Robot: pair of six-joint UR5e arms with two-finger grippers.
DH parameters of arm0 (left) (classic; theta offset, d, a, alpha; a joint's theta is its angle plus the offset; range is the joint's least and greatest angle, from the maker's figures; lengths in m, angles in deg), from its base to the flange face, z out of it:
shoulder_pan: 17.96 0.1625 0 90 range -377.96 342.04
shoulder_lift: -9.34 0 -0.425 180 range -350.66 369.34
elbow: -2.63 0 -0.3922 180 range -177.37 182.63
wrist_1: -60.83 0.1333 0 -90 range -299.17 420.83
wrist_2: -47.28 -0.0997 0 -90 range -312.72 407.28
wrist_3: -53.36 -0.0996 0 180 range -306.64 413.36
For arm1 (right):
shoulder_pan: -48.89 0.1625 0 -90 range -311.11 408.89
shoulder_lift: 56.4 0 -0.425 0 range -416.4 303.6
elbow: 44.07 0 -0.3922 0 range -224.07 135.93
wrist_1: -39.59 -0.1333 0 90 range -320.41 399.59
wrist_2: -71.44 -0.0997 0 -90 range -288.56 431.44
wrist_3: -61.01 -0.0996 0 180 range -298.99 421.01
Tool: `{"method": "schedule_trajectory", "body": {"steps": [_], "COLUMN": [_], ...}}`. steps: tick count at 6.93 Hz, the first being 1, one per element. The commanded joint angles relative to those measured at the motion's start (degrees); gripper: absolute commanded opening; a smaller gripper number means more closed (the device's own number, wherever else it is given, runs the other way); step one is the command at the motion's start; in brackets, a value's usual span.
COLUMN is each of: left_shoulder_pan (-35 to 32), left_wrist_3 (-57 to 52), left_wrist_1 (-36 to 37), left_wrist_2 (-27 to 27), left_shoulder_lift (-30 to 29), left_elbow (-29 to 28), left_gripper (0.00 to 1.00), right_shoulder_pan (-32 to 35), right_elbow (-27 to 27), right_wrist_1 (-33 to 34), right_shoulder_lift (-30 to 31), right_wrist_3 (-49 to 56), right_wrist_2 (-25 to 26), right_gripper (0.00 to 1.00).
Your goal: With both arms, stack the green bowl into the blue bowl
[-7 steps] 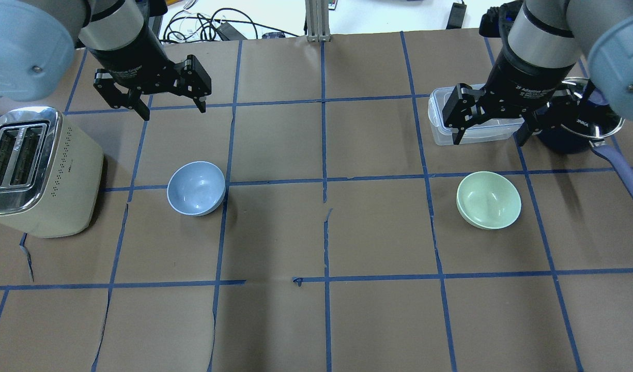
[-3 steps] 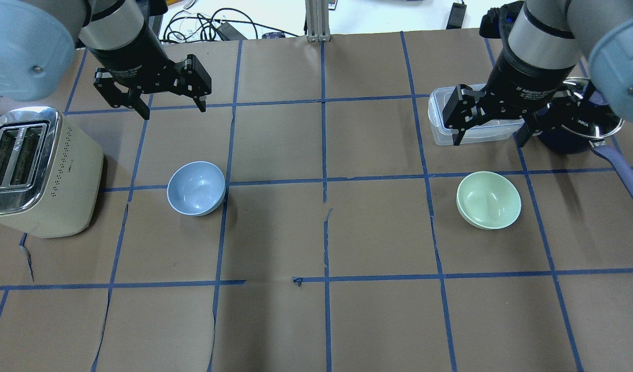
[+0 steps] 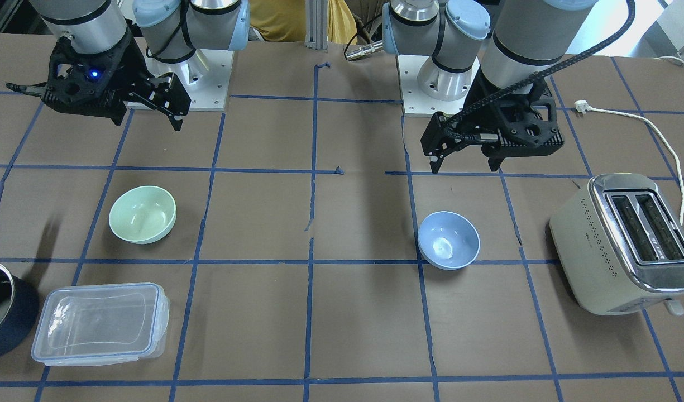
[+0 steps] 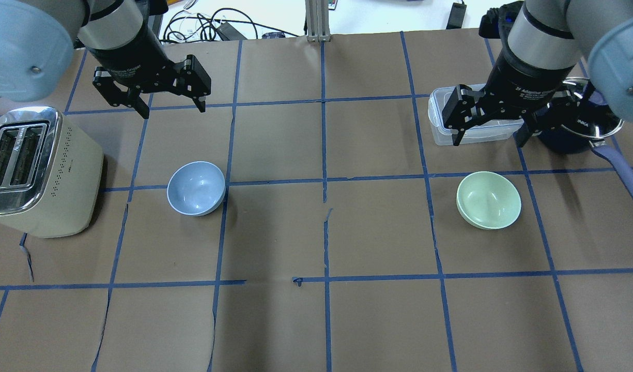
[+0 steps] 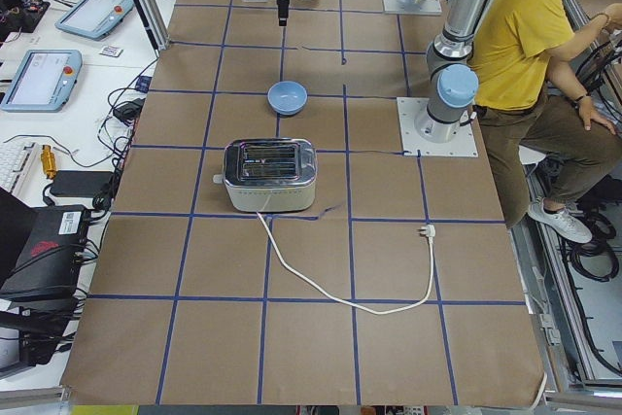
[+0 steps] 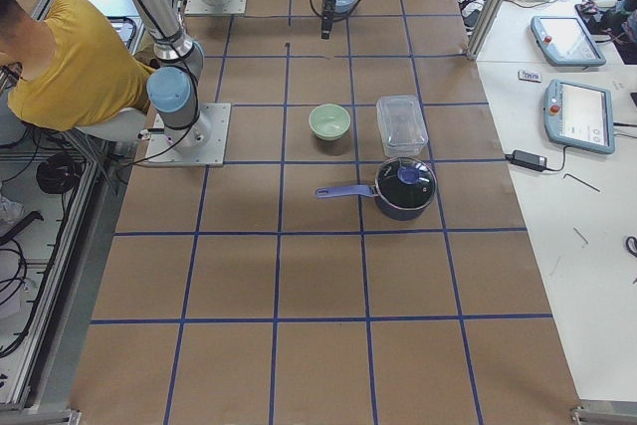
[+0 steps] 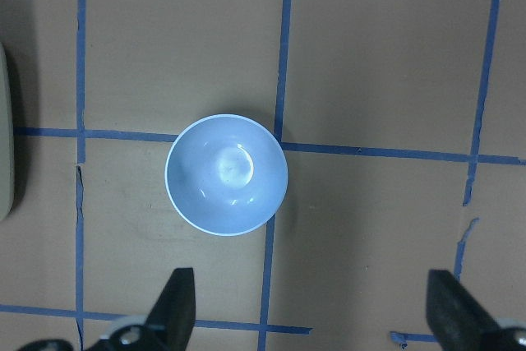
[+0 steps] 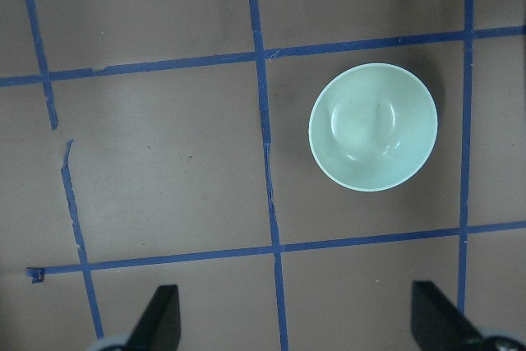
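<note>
Overhead view, left to right. Noted cream toaster (image 4: pixel 37 170) at far left of the desk (image 4: pixel 316 320), slots up, near the blue bowl but apart from it. Found left end effector (image 4: pixel 172 110) raised above the desk on the far side of the blue bowl, fingers spread wide, holding nothing. Logged blue bowl (image 4: pixel 196 188) upright on the left half, touching a blue tape line, mouth up and nothing inside. Saw only brown paper and tape grid between the two bowls. Logged green bowl (image 4: pixel 489 200) upright on the right half, well apart from the blue one, also with nothing inside. Found right end effector (image 4: pixel 487 140) raised on the far side of the green bowl, fingers spread wide, holding nothing. Noted clear lidded container (image 3: pixel 99 322) below that end effector, just beyond the green bowl, with dark navy pot (image 6: pixel 403 186) beside it, glass lid on, handle pointing toward the robot.

Counted: two bowls, two end effectors, one toaster, one container, one pot.
</note>
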Motion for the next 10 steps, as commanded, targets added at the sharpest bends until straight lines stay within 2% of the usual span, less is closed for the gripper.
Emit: {"method": "schedule_trajectory", "body": {"steps": [1, 6, 8, 9, 10], "left_shoulder_pan": [0.0, 0.1, 0.6, 1.1, 5.2], "left_wrist_3": [-0.1, -0.1, -5.6, -7.3, -12.2], "left_wrist_1": [0.0, -0.8, -1.0, -0.2, 1.0], "left_wrist_2": [0.2, 0.1, -0.2, -0.1, 0.1], "left_shoulder_lift": [0.1, 0.0, 0.0, 0.1, -0.1], "left_elbow": [0.0, 0.1, 0.5, 2.7, 6.2], "left_gripper": [1.0, 1.0, 1.0, 1.0, 1.0], "right_shoulder_pan": [0.0, 0.0, 0.0, 0.0, 0.0], "right_elbow": [0.0, 0.0, 0.0, 0.0, -0.1], "right_wrist_1": [0.0, 0.0, 0.0, 0.0, 0.0], "right_shoulder_lift": [0.0, 0.1, 0.1, 0.0, 0.0], "right_wrist_3": [0.0, 0.3, 0.2, 0.2, 0.2], "right_wrist_2": [0.0, 0.0, 0.0, 0.0, 0.6], "right_gripper": [1.0, 1.0, 1.0, 1.0, 1.0]}}
